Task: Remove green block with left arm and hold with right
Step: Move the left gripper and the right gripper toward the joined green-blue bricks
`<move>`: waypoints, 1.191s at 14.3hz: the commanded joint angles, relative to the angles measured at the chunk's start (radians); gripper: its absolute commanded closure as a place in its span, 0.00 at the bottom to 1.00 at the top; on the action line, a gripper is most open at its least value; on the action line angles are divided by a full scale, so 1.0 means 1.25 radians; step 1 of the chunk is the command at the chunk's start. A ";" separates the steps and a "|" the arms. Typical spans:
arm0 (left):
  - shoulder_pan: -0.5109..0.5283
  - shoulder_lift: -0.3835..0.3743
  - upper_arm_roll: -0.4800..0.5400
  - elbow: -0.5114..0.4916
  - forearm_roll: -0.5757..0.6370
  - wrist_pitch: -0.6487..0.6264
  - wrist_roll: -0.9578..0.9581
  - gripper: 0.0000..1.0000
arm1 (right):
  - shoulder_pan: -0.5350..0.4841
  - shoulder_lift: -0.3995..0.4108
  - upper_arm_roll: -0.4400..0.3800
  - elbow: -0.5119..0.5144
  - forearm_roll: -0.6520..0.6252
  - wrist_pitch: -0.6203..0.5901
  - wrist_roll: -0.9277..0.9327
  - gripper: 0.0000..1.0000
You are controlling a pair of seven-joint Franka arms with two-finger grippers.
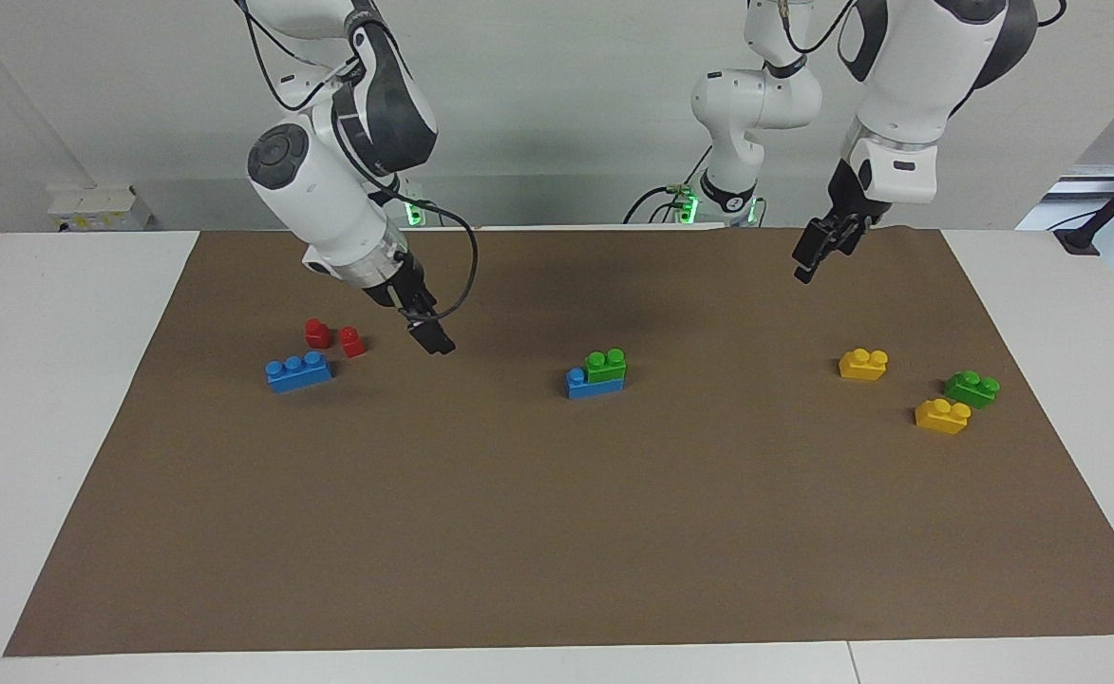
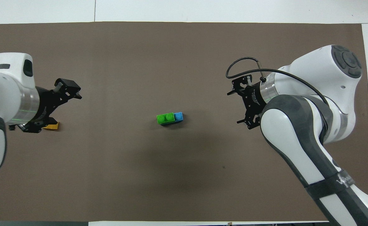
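Robotics lab bench: two white arms (image 1: 329, 190) bolted at a white table (image 1: 44, 380), brown mat (image 1: 557, 522) on it, toy bricks (image 1: 594, 373) scattered on the mat, bare grey wall above the arms.

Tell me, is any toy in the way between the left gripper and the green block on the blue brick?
Nothing visible is. The left gripper hangs open over bare mat, and the green block sits stacked on the blue brick mid-table.
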 commanded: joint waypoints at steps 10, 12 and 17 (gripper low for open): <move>-0.188 0.123 0.011 -0.080 -0.009 0.220 -0.699 0.00 | 0.128 0.130 -0.002 -0.039 0.176 0.267 0.093 0.04; -0.215 0.142 0.011 -0.094 -0.009 0.247 -0.806 0.00 | 0.148 0.143 -0.002 -0.042 0.190 0.291 0.093 0.04; -0.257 0.196 0.011 -0.106 -0.010 0.342 -1.028 0.00 | 0.179 0.154 -0.001 -0.058 0.195 0.327 0.091 0.04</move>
